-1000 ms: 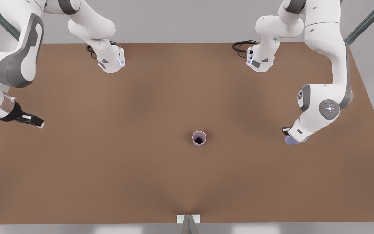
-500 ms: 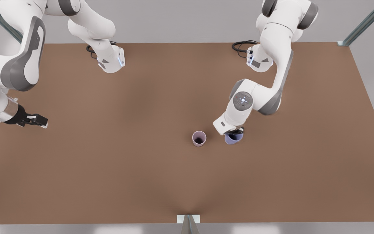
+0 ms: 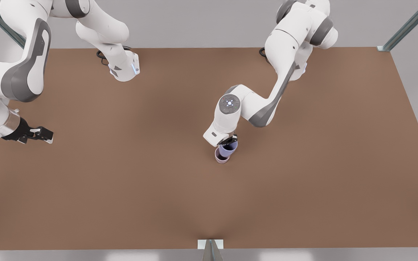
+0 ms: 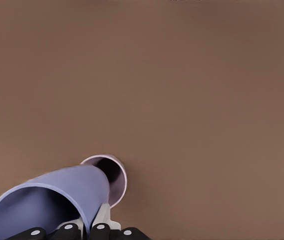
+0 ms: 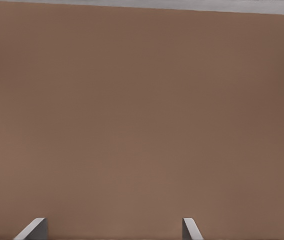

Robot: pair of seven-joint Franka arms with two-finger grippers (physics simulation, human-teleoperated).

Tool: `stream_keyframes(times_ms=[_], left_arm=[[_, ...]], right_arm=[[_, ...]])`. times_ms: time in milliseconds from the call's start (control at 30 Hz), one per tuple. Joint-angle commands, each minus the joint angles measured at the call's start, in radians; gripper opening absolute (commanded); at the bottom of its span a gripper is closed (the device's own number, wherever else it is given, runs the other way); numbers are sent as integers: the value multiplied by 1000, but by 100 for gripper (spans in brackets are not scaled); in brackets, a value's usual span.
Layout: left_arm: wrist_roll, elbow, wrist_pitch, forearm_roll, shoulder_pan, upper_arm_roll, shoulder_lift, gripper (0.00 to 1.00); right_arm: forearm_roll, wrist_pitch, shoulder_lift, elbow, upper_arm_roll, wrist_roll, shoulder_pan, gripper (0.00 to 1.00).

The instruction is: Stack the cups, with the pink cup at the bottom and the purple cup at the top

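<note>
Left tool [image 3: 229,139] is clamped on the purple cup's [image 3: 228,149] rim, holding it tilted just above the pink cup [image 3: 221,158], mid-tabletop [image 3: 122,181]. It looks best to level it, centre it over the mouth, then lower before letting go. Both cups look empty. Right tool [image 3: 36,135] waits, fingers apart, near the front view's left edge.

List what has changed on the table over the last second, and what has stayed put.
The left gripper, shut on the purple cup, carried it from near the front view's right edge of the table toward the middle; the cup now hangs tilted over the pink cup. The pink cup has not moved. The right gripper, open, waits at the front view's left and shifted only slightly.
</note>
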Motion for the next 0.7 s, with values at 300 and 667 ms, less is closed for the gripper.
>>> stream_keyframes(times_ms=[300,667], left_arm=[[-429,26,2,10,-19,2,37,21],[-423,27,2,12,-19,8,49,21]], right_arm=[[1,6,2,2,1,-56,0,100],[-1,12,3,2,1,-56,8,100]])
